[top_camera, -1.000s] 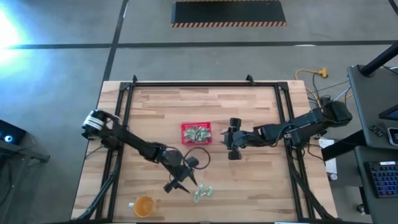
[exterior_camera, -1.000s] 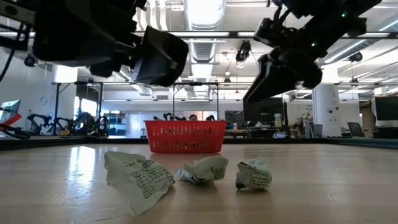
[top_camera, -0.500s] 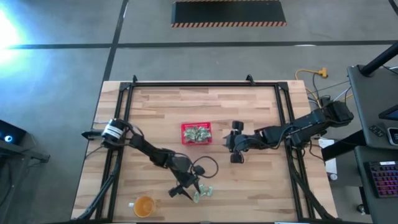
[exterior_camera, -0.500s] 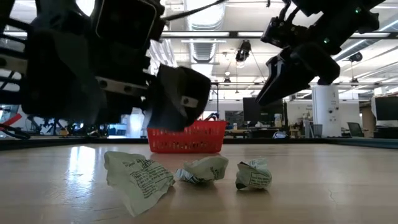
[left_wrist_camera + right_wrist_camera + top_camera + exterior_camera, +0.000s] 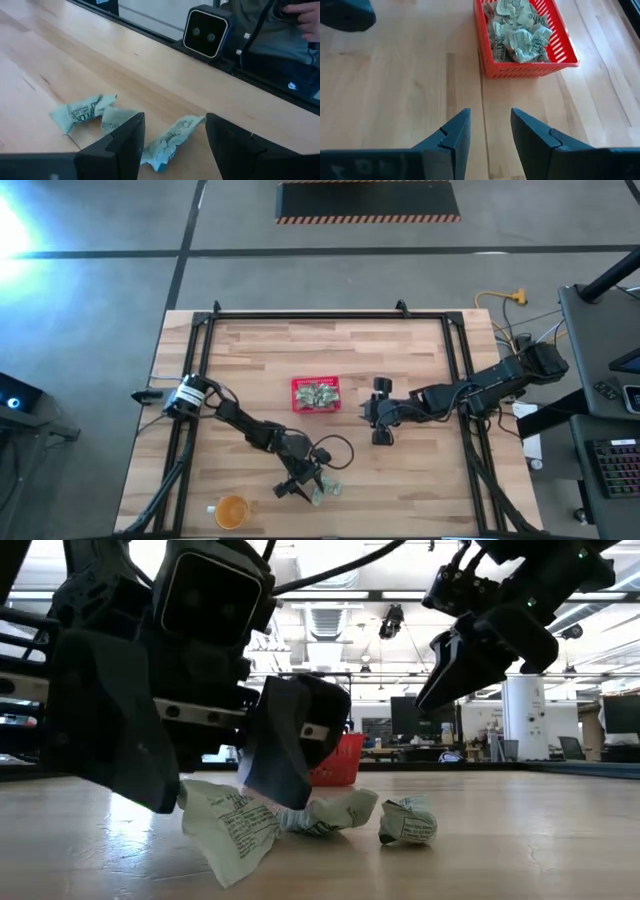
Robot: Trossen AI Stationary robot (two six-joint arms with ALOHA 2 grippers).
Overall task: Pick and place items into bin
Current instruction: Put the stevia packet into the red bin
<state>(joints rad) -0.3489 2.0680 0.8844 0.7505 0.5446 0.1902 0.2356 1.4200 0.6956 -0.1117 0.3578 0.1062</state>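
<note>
Taking the red basket (image 5: pixel 316 394) as the landmark, the left gripper (image 5: pixel 312 485) now sits well to the near side of it, lower and closer to the table's front edge than a second ago, when it hung above the loose packets. Its fingers (image 5: pixel 129 137) are partly open and hold nothing; one wrapped packet (image 5: pixel 170 140) lies on the wood between them, and two more packets (image 5: pixel 92 112) lie just beside one finger. In the low view the left gripper has dropped from above the scene to the tabletop, and now covers most of the basket (image 5: pixel 340 758) behind it, with the three loose packets (image 5: pixel 405 820) still in a row in front. The right gripper (image 5: pixel 379 415) hovers just to the right of the basket, barely shifted from before, its fingers (image 5: pixel 454 135) parted and empty. The basket (image 5: pixel 570 55) already holds a heap of packets (image 5: pixel 517 30). An orange cup (image 5: pixel 231 511) stands well to the near left of the basket.
</note>
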